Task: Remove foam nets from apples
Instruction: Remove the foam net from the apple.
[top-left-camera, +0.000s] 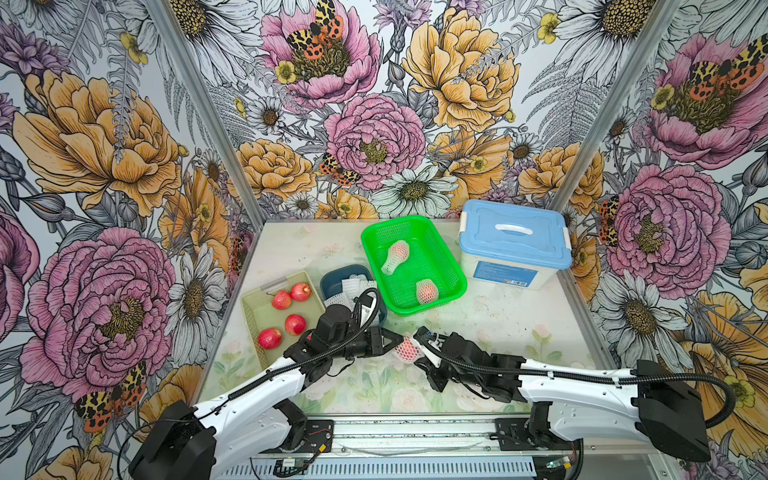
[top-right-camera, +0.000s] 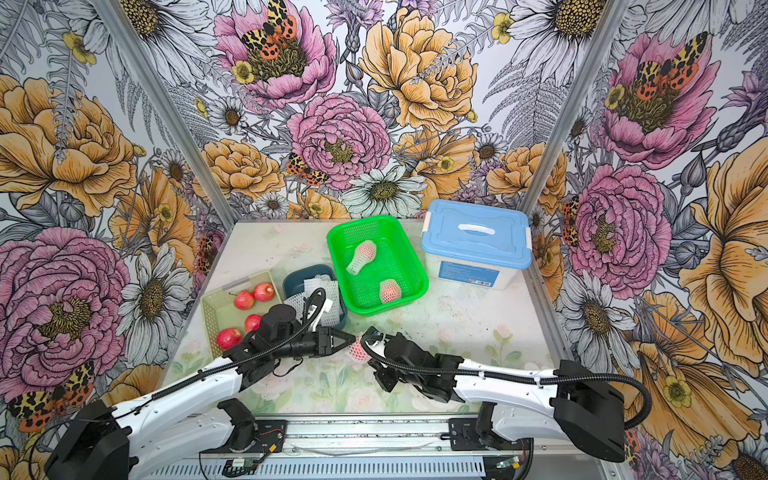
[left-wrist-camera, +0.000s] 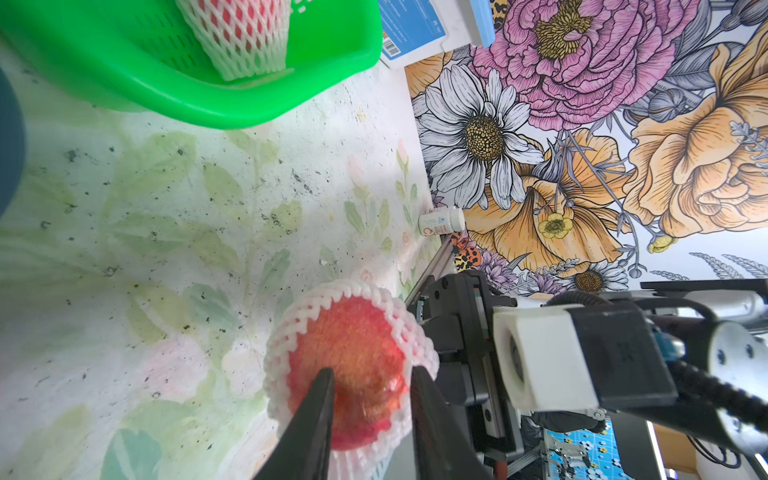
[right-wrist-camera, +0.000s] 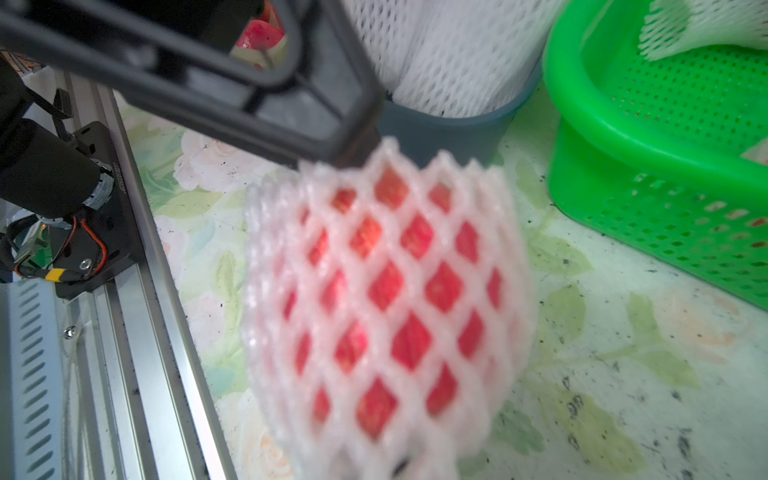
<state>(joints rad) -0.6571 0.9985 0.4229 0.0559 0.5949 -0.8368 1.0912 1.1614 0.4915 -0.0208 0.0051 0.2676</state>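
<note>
Stripping is in hand near the bench (top-left-camera: 478, 324) front. The right claw (top-left-camera: 417, 348) is pinched on the foam net (right-wrist-camera: 386, 291); the left claw (left-wrist-camera: 372, 374) stands narrowly parted at the exposed apple (left-wrist-camera: 353, 357). Next, it likely needs to clamp the fruit and draw it out.

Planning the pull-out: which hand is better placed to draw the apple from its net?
Left. The left hand sits at the foam net's open end, fingers over the bare apple; the right hand, shut, holds the net's other side.
</note>
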